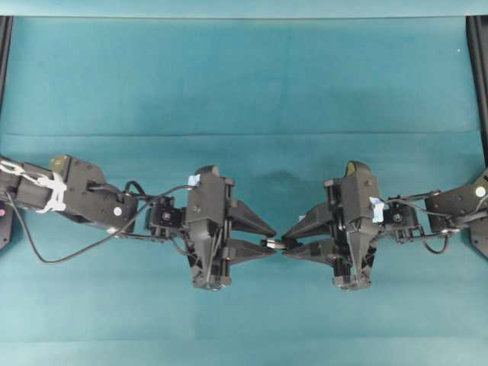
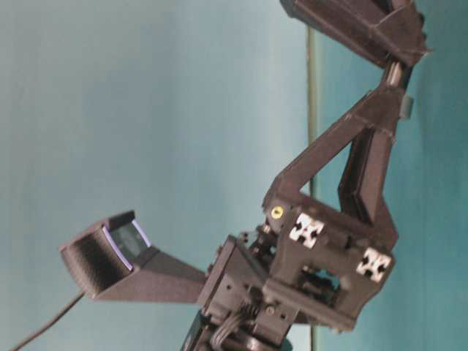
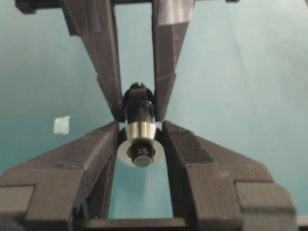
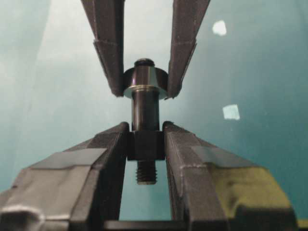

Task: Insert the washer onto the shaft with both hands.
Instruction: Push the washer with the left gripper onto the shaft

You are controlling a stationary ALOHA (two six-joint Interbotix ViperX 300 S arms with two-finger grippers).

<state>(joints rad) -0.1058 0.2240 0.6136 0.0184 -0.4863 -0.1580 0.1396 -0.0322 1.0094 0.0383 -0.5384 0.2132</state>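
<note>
In the overhead view the two grippers meet tip to tip at the table's middle, my left gripper [image 1: 274, 239] facing my right gripper [image 1: 284, 244]. The left wrist view shows my left gripper [image 3: 139, 127] shut on the washer [image 3: 139, 137], a silvery ring. The dark end of the shaft [image 3: 143, 159] pokes through its hole. Seen from the right wrist, my right gripper [image 4: 145, 130] is shut on the shaft [image 4: 145, 144] at its square dark section, with the threaded end behind the pads. The washer [image 4: 145, 85] sits round the shaft's far end, between the left fingers.
Teal cloth covers the table [image 1: 244, 76]. Small pale tape scraps lie on it: one scrap [image 3: 61, 124] in the left wrist view, a second scrap [image 4: 231, 111] and a third scrap [image 4: 219, 27] in the right wrist view. Black frame rails [image 1: 479, 76] run along both side edges.
</note>
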